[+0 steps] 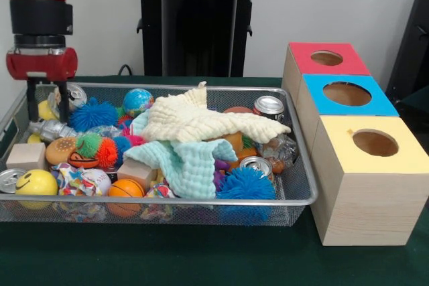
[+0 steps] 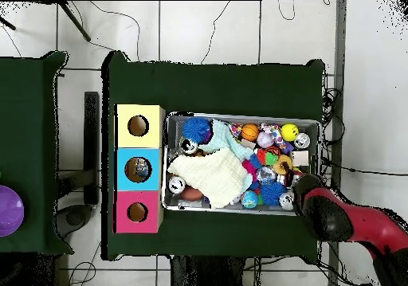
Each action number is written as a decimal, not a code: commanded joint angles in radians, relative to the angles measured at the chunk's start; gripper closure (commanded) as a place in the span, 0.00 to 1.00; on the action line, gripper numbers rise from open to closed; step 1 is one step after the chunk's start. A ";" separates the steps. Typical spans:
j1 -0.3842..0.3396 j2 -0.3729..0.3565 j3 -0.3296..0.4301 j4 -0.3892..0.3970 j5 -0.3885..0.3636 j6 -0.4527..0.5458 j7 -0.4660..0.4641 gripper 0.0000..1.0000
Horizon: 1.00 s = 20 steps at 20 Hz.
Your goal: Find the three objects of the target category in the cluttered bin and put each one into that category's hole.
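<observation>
Wire mesh bin (image 1: pixel 305 195) on green table (image 1: pixel 201 259), crammed: silver drink cans (image 1: pixel 269 106), spiky blue balls (image 1: pixel 247 184), yellow smiley ball (image 1: pixel 36 183), cream (image 1: pixel 201 122) and mint cloths (image 1: pixel 184 162) heaped mid-bin. Hand (image 1: pixel 45 108) low over bin's back left corner, above crumpled silver can (image 1: pixel 50 129); open. Beside bin, three wooden boxes, round holes: red (image 1: pixel 327 58), blue (image 1: pixel 346 94), yellow (image 1: pixel 375 143)

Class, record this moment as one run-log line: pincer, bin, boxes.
pincer: low in bin's corner, open | wire bin: cluttered, cloths on top | boxes: red, blue, yellow, holes up
</observation>
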 commanded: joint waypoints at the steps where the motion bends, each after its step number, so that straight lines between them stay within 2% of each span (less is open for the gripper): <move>1: -0.114 0.265 0.273 -0.134 -0.087 0.293 -0.640 0.00; 2: -0.121 0.294 0.284 -0.146 -0.081 0.334 -0.693 0.00; 6: -0.104 0.325 0.274 -0.143 -0.018 0.459 -0.716 0.00; 10: -0.099 0.376 0.332 -0.118 0.050 0.644 -0.923 0.00; 13: -0.077 0.362 0.351 -0.088 0.029 0.672 -1.021 0.00; 16: -0.054 0.390 0.363 -0.103 0.015 0.712 -1.145 0.00; 20: -0.015 0.364 0.355 -0.117 -0.004 0.703 -1.173 0.00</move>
